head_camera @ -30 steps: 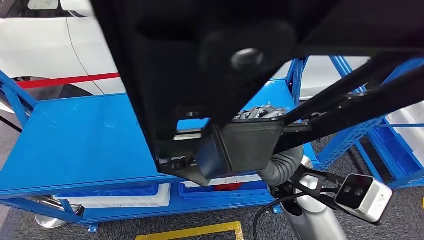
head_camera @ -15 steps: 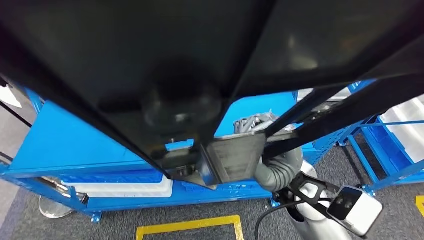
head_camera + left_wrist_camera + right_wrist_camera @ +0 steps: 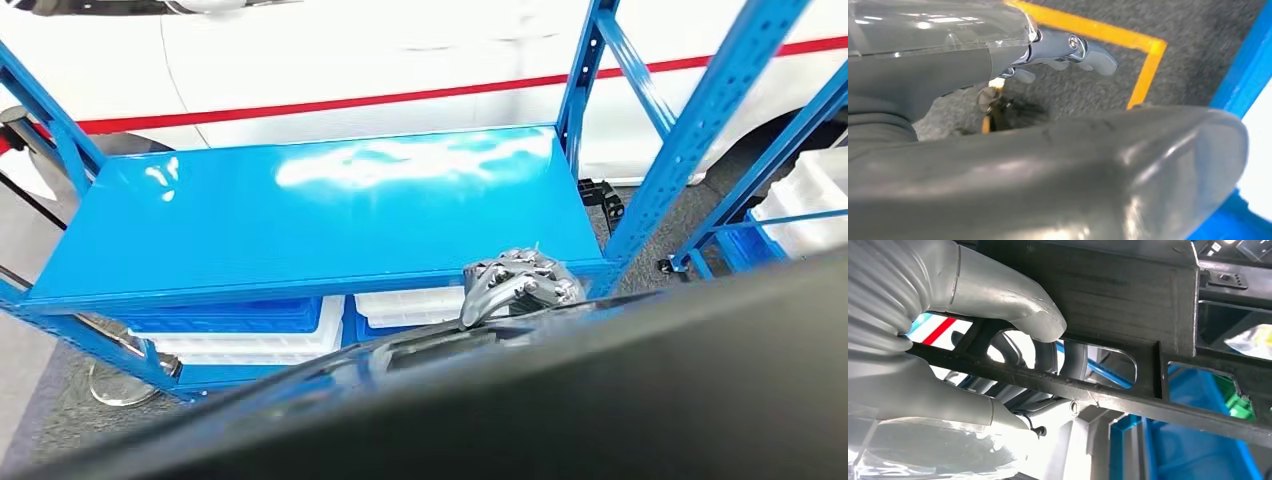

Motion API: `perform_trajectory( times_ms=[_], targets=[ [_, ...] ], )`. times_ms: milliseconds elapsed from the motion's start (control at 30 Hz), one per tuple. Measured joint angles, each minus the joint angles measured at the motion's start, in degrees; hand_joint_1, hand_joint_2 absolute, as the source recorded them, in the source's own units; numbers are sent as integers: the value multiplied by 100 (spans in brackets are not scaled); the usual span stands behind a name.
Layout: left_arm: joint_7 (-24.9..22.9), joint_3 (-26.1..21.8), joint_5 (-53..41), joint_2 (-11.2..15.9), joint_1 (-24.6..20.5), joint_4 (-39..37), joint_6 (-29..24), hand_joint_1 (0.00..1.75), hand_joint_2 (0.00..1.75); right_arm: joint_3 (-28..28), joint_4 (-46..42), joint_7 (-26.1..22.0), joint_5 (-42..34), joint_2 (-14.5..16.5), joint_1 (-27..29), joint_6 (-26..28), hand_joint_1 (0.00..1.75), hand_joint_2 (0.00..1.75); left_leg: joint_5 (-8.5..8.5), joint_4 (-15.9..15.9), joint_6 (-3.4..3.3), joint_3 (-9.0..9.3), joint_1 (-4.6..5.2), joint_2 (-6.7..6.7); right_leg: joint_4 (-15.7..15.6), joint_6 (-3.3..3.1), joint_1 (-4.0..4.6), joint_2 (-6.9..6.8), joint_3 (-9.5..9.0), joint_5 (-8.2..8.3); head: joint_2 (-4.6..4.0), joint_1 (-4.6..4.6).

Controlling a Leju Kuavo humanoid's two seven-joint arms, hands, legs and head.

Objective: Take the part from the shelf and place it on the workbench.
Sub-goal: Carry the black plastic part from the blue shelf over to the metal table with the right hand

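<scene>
right hand [image 3: 973, 355] grips the black part [image 3: 1128, 300]
blue surface [image 3: 300, 215] lies just beyond it; left hand [image 3: 1068, 50] hangs open, holding nothing.

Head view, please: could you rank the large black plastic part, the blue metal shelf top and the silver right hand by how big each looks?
1. Large black plastic part, though it sits nearest the camera, which inflates it.
2. Blue metal shelf top.
3. Silver right hand.

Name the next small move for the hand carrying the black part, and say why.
Probably carry the black part forward and lower it onto the blue workbench top: the right hand grips its frame, and the part hangs at the near edge, not yet resting on the surface.
</scene>
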State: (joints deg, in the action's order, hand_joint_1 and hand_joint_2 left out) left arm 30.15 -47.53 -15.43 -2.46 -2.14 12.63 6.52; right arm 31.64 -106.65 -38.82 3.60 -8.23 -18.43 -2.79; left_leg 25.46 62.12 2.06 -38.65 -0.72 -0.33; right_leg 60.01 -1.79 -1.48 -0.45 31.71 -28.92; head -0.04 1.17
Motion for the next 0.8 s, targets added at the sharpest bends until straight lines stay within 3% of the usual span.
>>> perform_trajectory(
  times_ms=[67, 100, 133, 167, 200, 267, 333, 433, 500, 600, 633, 667, 700, 767, 800],
  targets=[
    [3, -1, -27, -5, 3, 0, 3, 0, 0, 1, -25, -49, 91, -1, 29, 56, 173, 175, 494, 694, 26, -239, -10, 8, 3, -44, 29, -27, 95, 76, -1, 2],
    [3, -1, -35, -5, 2, 0, 3, 0, 0, 1, -32, -66, 129, -1, 54, 82, 173, 175, 651, 1020, 30, -326, -11, 9, 6, -54, 49, -36, 142, 109, -1, 2],
    [2, -1, -46, -5, 3, 0, 4, 0, 0, 1, -38, -76, 165, -1, 81, 106, 173, 175, 705, 1202, 23, -334, -7, 8, 10, -62, 69, -41, 186, 139, -1, 2],
    [2, -1, -58, -5, 4, 0, 4, 0, 0, 1, -47, -80, 192, -1, 107, 126, 173, 175, 655, 1176, 4, -235, 0, 8, 14, -65, 87, -42, 220, 164, 0, 3],
    [2, -1, -68, -5, 4, 0, 8, 0, 0, 1, -60, -80, 216, -1, 126, 146, 173, 175, 530, 929, -30, -24, 14, 8, 17, -67, 102, -42, 241, 183, 0, 3],
    [2, -1, -86, 7, -9, 1, 15, 0, 0, 1, -99, -81, 259, -1, 144, 175, 173, 175, 306, 141, -143, 530, 66, 19, 17, -55, 126, -46, 258, 216, 0, 1],
    [8, -3, -93, 26, -24, 1, 24, 0, 0, 2, -125, -81, 288, 0, 152, 185, 173, 175, 230, -342, -232, 821, 125, 48, 4, -9, 115, -56, 259, 256, 0, 0],
    [13, -20, -92, 36, -27, 1, 26, 0, 0, 2, -154, -81, 296, 0, 162, 185, 173, 175, 147, -536, -308, 861, 145, 71, -39, 92, 90, -56, 245, 305, 0, 7],
    [13, -36, -92, 33, -31, 0, 25, 0, 0, 0, -176, -80, 297, -1, 166, 185, 173, 175, 33, -690, -356, 912, 105, 80, 157, 144, 98, -22, 332, 139, 0, 20],
    [11, -48, -92, 26, -30, 0, 27, 0, 0, -1, -177, -80, 298, -1, 195, 188, 173, 175, -34, -705, -372, 852, 85, 81, 1138, 215, 67, 20, 789, -378, 0, 32],
    [10, -49, -92, 23, -25, 0, 27, 0, 0, 0, -176, -80, 298, -2, 208, 190, 173, 175, -34, -677, -366, 821, 81, 81, 1359, 243, 51, 22, 886, -430, 0, 32],
    [9, -51, -92, 20, -23, 0, 27, 0, 0, 1, -176, -80, 298, -2, 216, 192, 173, 175, -29, -643, -356, 794, 72, 79, 1375, 268, 34, 21, 882, -371, 0, 32],
    [8, -52, -92, 16, -23, 0, 27, 0, 0, 1, -176, -80, 298, -3, 220, 194, 173, 175, -18, -599, -338, 770, 58, 75, 1178, 292, 16, 21, 770, -222, 0, 31],
    [8, -53, -92, 9, -29, 1, 28, 0, 0, 1, -176, -80, 297, -3, 220, 196, 173, 175, 31, -472, -269, 706, 41, 61, 488, 318, -14, 29, 404, 86, -1, 29],
    [8, -54, -91, 8, -32, 1, 27, 0, 0, 0, -176, -81, 295, -3, 218, 198, 173, 175, 59, -406, -228, 664, 43, 52, 237, 292, -17, 42, 287, 161, -1, 33]
  ],
)
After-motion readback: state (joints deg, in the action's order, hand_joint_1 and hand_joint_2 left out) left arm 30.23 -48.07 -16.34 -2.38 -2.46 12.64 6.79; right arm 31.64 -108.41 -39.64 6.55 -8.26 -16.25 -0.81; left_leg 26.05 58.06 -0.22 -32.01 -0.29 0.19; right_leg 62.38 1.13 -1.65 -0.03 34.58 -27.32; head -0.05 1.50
